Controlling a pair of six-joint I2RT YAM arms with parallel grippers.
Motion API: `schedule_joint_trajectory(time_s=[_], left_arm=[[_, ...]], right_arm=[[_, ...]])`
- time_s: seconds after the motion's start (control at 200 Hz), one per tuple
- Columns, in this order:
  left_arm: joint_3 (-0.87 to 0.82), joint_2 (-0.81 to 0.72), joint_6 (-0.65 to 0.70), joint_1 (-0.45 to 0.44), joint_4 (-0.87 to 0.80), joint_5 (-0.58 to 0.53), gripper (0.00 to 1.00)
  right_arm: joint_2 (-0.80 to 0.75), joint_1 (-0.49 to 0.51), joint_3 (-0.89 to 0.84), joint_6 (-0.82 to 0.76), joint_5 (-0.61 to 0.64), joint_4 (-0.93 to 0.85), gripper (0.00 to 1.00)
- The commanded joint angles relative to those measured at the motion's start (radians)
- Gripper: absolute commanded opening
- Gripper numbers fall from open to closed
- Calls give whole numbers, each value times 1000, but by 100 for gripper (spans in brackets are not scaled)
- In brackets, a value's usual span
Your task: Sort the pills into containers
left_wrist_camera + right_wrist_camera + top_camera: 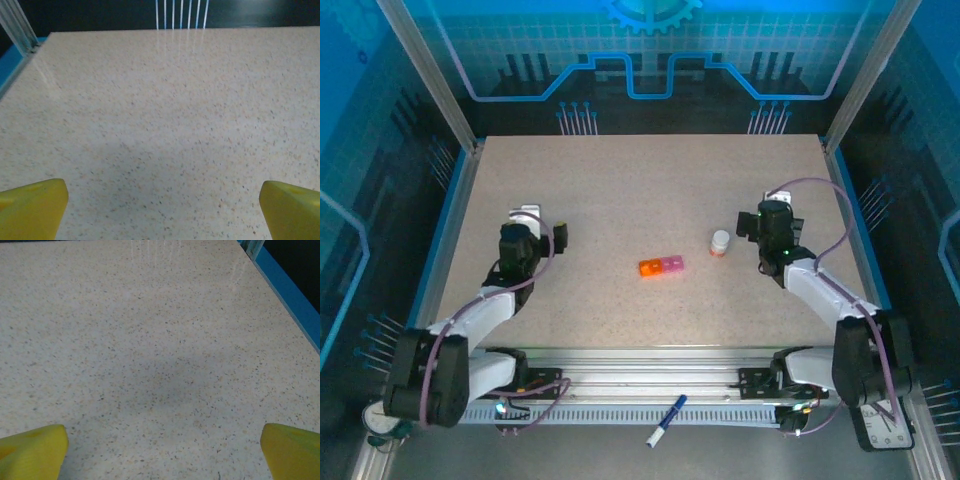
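The strip of cells [661,266] lies flat near the middle of the table [620,170], orange half to the left and pink half to the right. It is well apart from both arms. A small white-capped bottle [719,242] stands upright just to its right and a little farther back, nearer the right arm.

The strip looks like thin moulded plastic, so it is probably very light and stiff, with smooth faces that would slide on the tabletop if pushed from one side. It sits low, so a grasp from above across its two long sides seems best, taken near the seam between the colours so it stays level. Squeezing the lids risks popping one open or flexing a hinge. It may also need pinning down while a lid is lifted.

From above, the lids appear to be down, but that is not certain. What the cells hold is too small to tell. No loose pills can be made out on the table, so they are presumably in the bottle.

The left pincer [161,210] is released, its yellow fingers [31,207] spread wide over bare tabletop with nothing between them. The right pincer [162,450] is likewise spread and holds nothing.
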Motion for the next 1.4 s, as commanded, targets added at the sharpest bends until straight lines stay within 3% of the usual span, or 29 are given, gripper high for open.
schedule_joint_trajectory(time_s=[0.0, 0.165, 0.295, 0.44, 0.5, 0.66, 0.885, 1.396], left_arm=[[-68, 69, 13, 9, 283, 67, 99], [-79, 179, 22, 10, 392, 65, 99], [-71, 263, 30, 9, 470, 77, 99], [-77, 358, 26, 15, 555, 80, 99], [-72, 385, 32, 15, 586, 72, 99], [5, 377, -23, 81, 424, 168, 99], [2, 377, -24, 80, 433, 155, 99], [2, 377, -24, 80, 433, 157, 99]], right_arm=[[30, -17, -71, -90, 38, 248, 100], [99, -35, -183, -158, -21, 510, 100], [199, -47, -295, -214, -98, 849, 100], [227, -80, -333, -217, -264, 902, 100], [298, -88, -365, -225, -256, 1073, 100], [263, -115, -255, -199, -317, 792, 100], [275, -89, -265, -216, -252, 840, 100], [272, -105, -257, -213, -306, 818, 100]])
